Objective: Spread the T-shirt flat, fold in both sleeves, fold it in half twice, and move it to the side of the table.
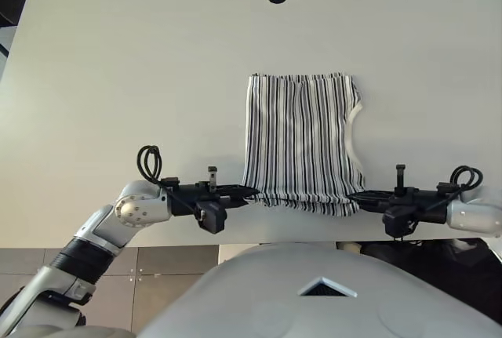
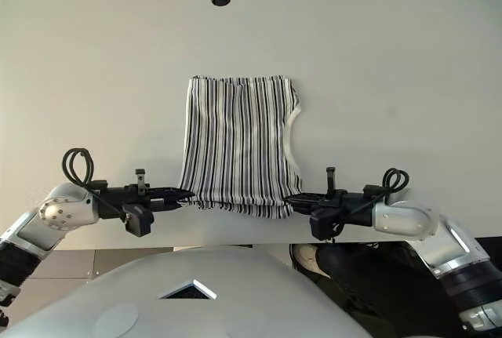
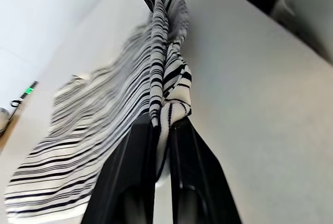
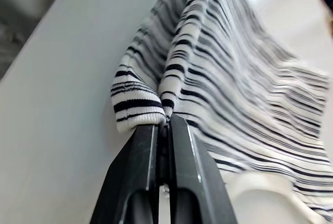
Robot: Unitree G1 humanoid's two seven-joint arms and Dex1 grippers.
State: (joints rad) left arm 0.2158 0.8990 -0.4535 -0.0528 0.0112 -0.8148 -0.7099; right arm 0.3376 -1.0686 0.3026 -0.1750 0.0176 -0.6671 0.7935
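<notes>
In the left eye view, the T-shirt [image 1: 302, 142] lies on the tabletop [image 1: 118, 79], in the middle from left to right, with its near edge close to the tabletop's near edge. It forms a tidy oblong with no sleeve sticking out, so we judge that spreading and the sleeve folds are done. The halving folds and the move to the side are left. Its long axis runs near to far. A curved white-trimmed opening faces right, and we cannot tell whether it is a neck or an armhole.

In the right eye view, the left pincer [image 2: 187, 194] is at the near-left corner and the right pincer [image 2: 290, 197] at the near-right corner.

In the left wrist view, the left pincer is narrow, clamping a bunched fold of striped cloth.

In the right wrist view, the right pincer is nearly closed on a ribbed edge. We judge that both are set to carry the near edge far.
</notes>
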